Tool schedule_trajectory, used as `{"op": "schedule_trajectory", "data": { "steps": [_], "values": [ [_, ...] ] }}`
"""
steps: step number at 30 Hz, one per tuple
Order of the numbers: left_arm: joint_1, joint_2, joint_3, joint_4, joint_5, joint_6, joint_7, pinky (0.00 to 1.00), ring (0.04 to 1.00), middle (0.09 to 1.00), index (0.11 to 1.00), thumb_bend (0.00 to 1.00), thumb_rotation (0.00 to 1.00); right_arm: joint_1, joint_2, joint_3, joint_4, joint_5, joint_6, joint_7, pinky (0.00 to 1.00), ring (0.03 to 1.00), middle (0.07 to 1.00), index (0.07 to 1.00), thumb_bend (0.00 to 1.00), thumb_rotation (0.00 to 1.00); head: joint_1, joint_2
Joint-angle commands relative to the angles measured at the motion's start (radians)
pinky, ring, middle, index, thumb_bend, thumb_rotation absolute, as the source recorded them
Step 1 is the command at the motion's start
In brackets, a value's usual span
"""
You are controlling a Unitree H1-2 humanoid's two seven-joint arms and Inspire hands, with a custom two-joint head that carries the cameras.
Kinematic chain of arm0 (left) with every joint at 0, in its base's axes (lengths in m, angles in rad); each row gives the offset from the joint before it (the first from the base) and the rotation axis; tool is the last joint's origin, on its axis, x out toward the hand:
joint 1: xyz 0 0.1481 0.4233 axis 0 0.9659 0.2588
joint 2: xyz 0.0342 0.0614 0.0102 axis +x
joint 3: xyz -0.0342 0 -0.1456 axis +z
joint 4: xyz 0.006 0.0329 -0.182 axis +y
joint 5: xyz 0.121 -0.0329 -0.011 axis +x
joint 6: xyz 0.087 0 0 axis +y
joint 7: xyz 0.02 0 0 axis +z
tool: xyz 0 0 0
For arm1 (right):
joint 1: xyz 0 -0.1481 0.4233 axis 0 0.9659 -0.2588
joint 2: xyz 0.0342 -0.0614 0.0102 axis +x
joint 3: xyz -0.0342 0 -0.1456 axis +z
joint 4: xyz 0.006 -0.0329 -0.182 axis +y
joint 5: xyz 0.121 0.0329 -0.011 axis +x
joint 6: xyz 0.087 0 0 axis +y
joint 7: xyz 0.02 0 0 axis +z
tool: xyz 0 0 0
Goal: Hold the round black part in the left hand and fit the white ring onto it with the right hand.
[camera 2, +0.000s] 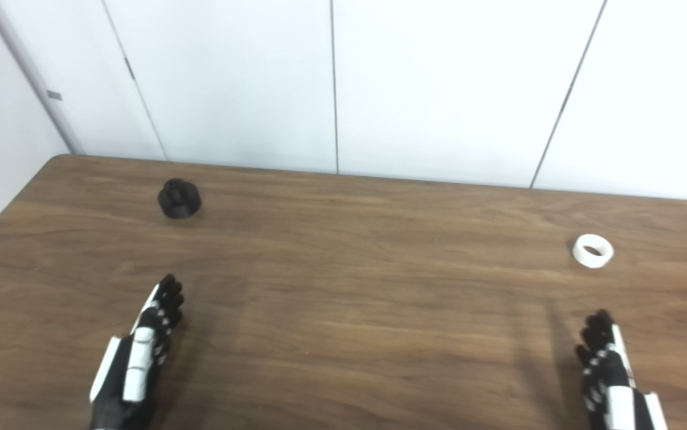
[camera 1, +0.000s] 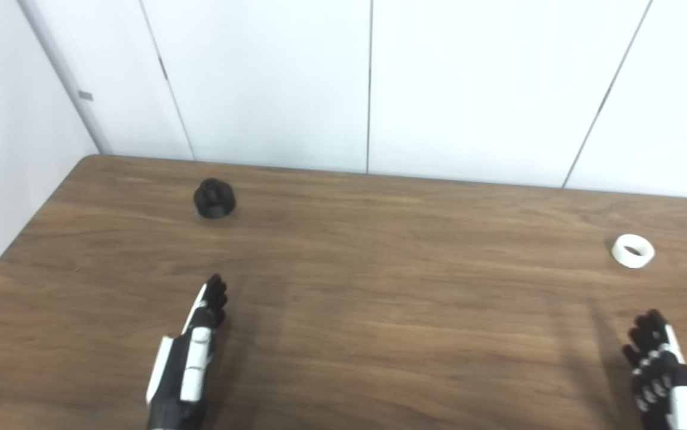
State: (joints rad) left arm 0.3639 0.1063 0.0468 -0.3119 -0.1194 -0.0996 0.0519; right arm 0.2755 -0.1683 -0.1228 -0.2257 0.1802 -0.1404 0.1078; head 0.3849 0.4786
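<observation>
A: Black part (camera 1: 214,199) sat upper left on the table (camera 1: 379,310); white ring (camera 1: 632,251) far right.

B: Left hand (camera 1: 191,352) and right hand (camera 1: 660,370) — both released, fingers extended, holding nothing, lower frame.

No text, label, brand, number or sign can be read anywhere in either view. A small grey tag (camera 1: 85,95) sits on the wall strip at the upper left, but it is too small and blurred to show whether anything is printed on it.
</observation>
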Motion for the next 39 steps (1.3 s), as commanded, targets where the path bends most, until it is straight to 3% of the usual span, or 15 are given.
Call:
{"op": "schedule_trajectory", "data": {
  "steps": [1,6,17,28,32,33,39],
  "values": [
    [-0.002,-0.059,-0.014,0.004,0.009,-0.013,0.004,1.00,0.996,0.988,1.000,0.58,1.00,-0.002,-0.009,-0.007,0.040,0.012,-0.036,0.013,1.00,1.000,0.997,1.000,0.55,1.00,0.008,-0.002],
    [-0.003,-0.060,-0.027,0.016,0.024,-0.026,0.017,1.00,0.995,0.987,0.992,0.59,1.00,0.000,-0.018,-0.009,0.044,0.022,-0.037,0.023,1.00,1.000,1.000,1.000,0.58,1.00,0.026,-0.016],
    [-0.010,-0.063,-0.044,0.031,0.045,-0.025,0.040,1.00,1.000,0.994,1.000,0.58,1.00,-0.006,-0.023,-0.008,0.075,0.030,-0.055,0.031,1.00,1.000,1.000,1.000,0.55,1.00,0.023,-0.043],
    [-0.007,-0.062,-0.052,0.032,0.055,-0.033,0.052,1.00,1.000,1.000,1.000,0.54,0.99,-0.005,-0.020,-0.006,0.088,0.027,-0.067,0.029,1.00,1.000,1.000,1.000,0.55,1.00,-0.013,-0.041],
    [0.000,-0.048,-0.053,-0.023,0.107,0.041,0.064,1.00,0.998,0.992,1.000,0.54,0.83,-0.001,-0.015,-0.004,0.081,0.018,-0.076,0.023,1.00,1.000,1.000,1.000,0.55,1.00,-0.029,-0.035],
    [-0.004,-0.038,-0.051,-0.041,0.130,0.057,0.065,1.00,1.000,0.997,1.000,0.54,0.74,0.000,-0.014,-0.003,0.077,0.016,-0.075,0.021,1.00,1.000,0.999,1.000,0.53,1.00,-0.033,-0.035],
    [-0.058,-0.013,-0.021,-0.128,0.282,0.164,0.089,0.94,0.951,0.960,0.957,0.65,0.47,0.006,-0.012,0.001,0.063,0.000,-0.065,0.016,1.00,1.000,0.995,1.000,0.53,1.00,-0.043,-0.032]
  ]
}}
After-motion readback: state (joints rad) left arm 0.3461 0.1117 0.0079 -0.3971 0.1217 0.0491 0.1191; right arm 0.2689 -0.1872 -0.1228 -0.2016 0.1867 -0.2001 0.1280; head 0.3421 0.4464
